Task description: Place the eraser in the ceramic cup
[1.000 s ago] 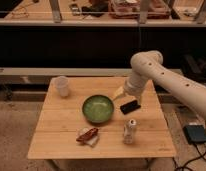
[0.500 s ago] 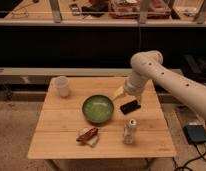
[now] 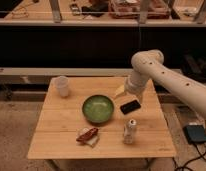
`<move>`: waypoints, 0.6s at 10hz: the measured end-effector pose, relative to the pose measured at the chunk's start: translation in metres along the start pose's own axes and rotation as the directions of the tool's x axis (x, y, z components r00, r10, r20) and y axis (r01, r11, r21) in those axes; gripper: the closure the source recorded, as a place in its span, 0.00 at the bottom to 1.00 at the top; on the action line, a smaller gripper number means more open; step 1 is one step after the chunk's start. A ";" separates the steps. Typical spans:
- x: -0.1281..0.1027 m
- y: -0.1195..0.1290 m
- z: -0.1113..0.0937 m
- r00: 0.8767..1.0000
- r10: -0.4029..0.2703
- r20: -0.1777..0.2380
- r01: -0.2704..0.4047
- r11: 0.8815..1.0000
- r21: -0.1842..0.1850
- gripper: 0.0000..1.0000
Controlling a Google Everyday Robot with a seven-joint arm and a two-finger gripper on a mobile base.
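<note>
The eraser (image 3: 130, 106) is a small flat black block lying on the wooden table (image 3: 61, 135), just right of the green bowl. The ceramic cup (image 3: 61, 85) is a plain white cup standing near the table's far left corner. My gripper (image 3: 125, 93) hangs at the end of the white arm well above the eraser, at its far left side, and far to the right of the cup.
A green bowl (image 3: 98, 108) sits mid-table. A pale can-like bottle (image 3: 129, 131) stands near the front right. A red-brown and white packet (image 3: 87, 135) lies at the front. A dark shelf unit runs behind the table. A blue-grey box (image 3: 196, 133) lies on the floor at right.
</note>
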 end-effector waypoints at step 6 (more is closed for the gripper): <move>0.072 0.031 -0.005 0.858 0.443 -0.258 -0.470 0.881 -0.050 0.20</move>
